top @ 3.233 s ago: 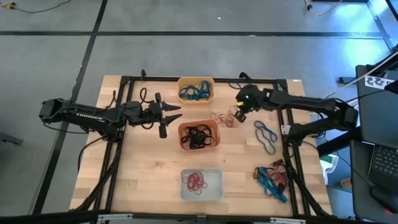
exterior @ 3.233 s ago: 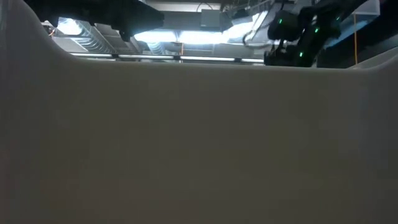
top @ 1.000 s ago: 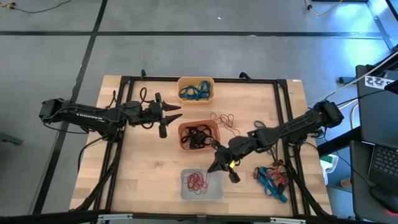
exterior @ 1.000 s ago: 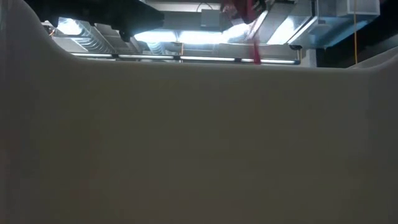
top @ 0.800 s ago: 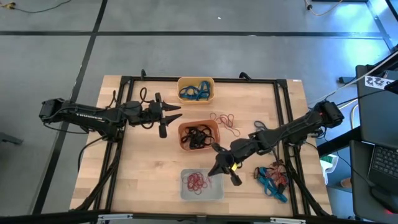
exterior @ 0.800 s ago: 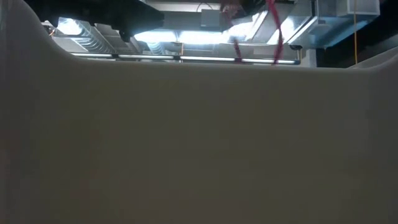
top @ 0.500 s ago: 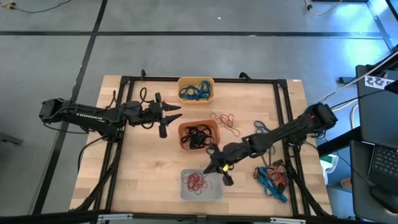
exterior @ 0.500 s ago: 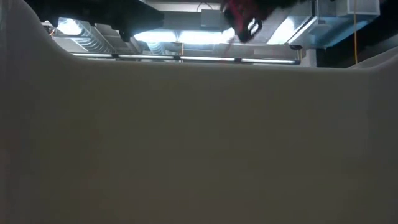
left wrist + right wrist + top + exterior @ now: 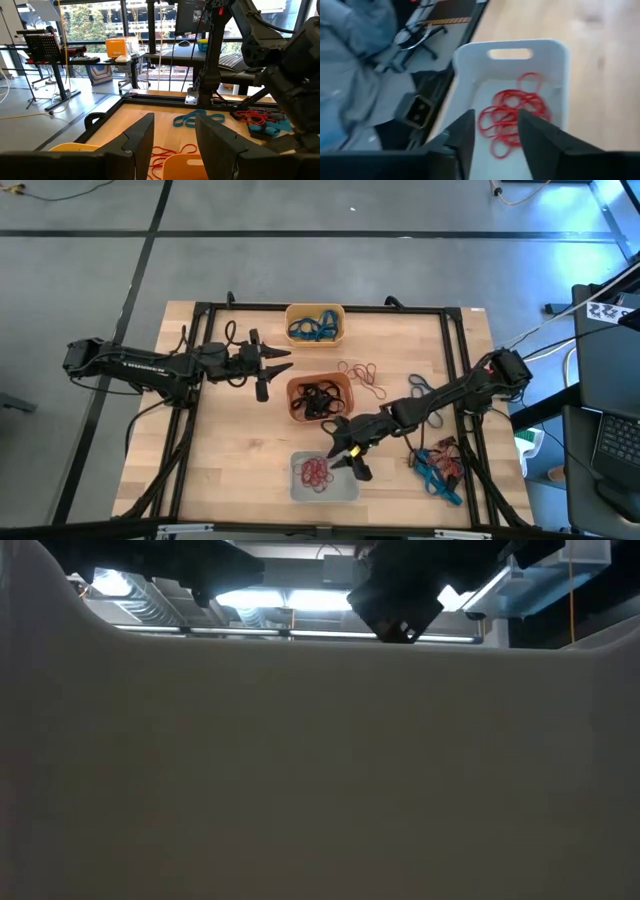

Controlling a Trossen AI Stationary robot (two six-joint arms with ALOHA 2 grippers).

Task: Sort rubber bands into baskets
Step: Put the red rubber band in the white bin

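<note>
Three baskets stand in a row down the table's middle: a yellow one [image 9: 315,325] with blue rubber bands, a red-orange one [image 9: 320,398] with black bands, and a whitish one [image 9: 325,477] with red bands [image 9: 512,112] on its floor. My right gripper [image 9: 346,459] hovers over the whitish basket's right rim; its fingers stand open with nothing between them [image 9: 495,135]. My left gripper [image 9: 272,366] waits open and level, left of the red-orange basket. Loose red bands [image 9: 362,372] lie on the wood right of that basket.
A mixed heap of blue, red and black bands [image 9: 437,465] lies near the table's right front corner, and a blue band [image 9: 415,385] lies farther back. A black frame [image 9: 455,360] runs around the table. The whitish basket's wall [image 9: 300,770] fills the low view.
My right gripper has gone toward the table's front edge, from right of the red-orange basket to over the whitish basket's right rim, rolling a little. The red band that dangled below it in the low view no longer shows there.
</note>
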